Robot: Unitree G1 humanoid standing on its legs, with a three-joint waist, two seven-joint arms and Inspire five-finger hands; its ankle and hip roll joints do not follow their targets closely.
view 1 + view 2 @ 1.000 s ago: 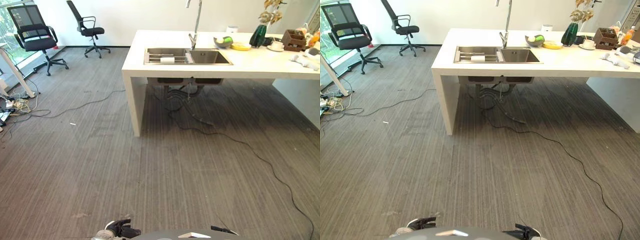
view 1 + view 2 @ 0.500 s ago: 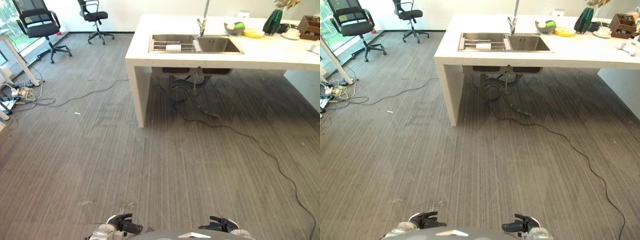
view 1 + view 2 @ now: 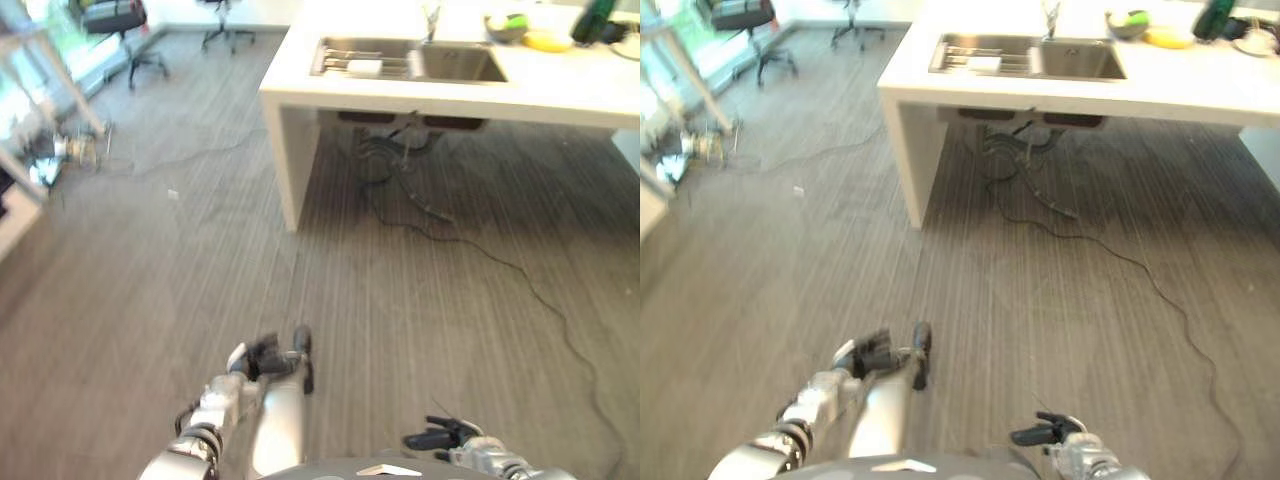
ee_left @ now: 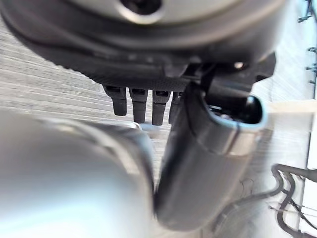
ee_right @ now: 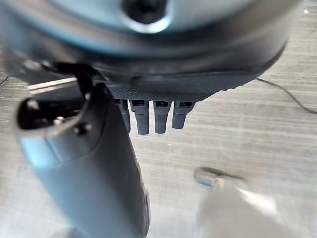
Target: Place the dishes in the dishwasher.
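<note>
Left eye view: the white bench (image 3: pixel 560 90) with its sink (image 3: pixel 415 62) and a bowl (image 3: pixel 505 27) stands well ahead across the floor. Wrist views: left robot hand (image 4: pixel 143 101) and right robot hand (image 5: pixel 153 116) hang relaxed, empty. Approach step, I judge; next, walking closer.

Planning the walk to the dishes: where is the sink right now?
The sink is set in the white counter far ahead at the top of the left eye view, right of centre, with a bowl beside it.

Silver-grey arms, dark fingers (image 4: pixel 139 104)
</note>
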